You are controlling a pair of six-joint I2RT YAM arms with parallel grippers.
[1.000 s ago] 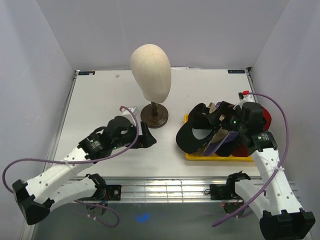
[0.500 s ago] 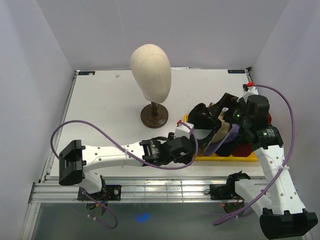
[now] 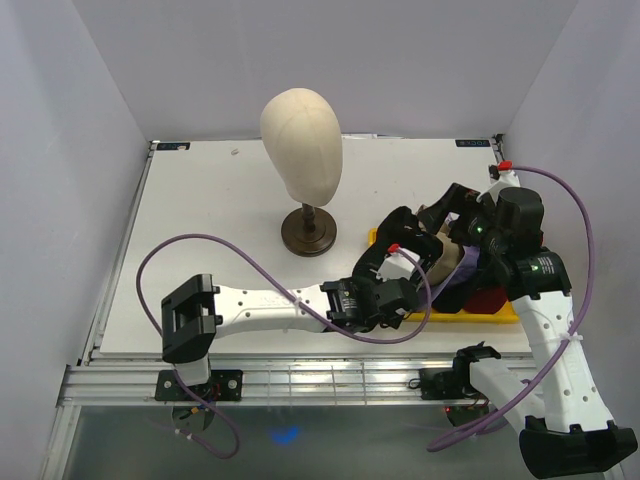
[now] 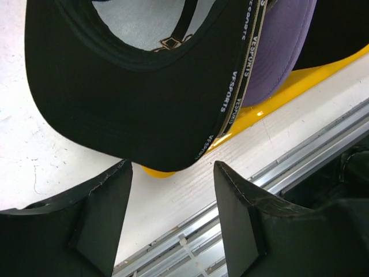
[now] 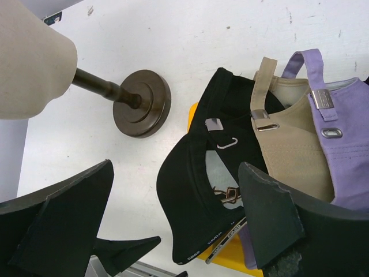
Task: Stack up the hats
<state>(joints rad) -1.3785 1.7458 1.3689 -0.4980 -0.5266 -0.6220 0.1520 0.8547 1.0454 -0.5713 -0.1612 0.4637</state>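
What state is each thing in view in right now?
Black cap: on the tray, brim overhanging its edge, ungripped.
Tan cap: tucked between black and lavender.
Lavender cap: beside tan.
Yellow tray: holding caps.
Mannequin head: upright, bare.
Left gripper: jaws open at black brim.
Right gripper: jaws open above caps.

Left arm [image 3: 270, 300] and right arm [image 3: 560, 350]: white link shells, black joint housings. Purple cable on left [image 3: 200, 237] and on right [image 3: 588, 250], each in a loose loop. Left fingers [image 4: 106, 222] and right fingers [image 5: 268, 210]: black, wedge-shaped, edges scuffed pale. Green indicator light [image 3: 478, 229] on right wrist housing.
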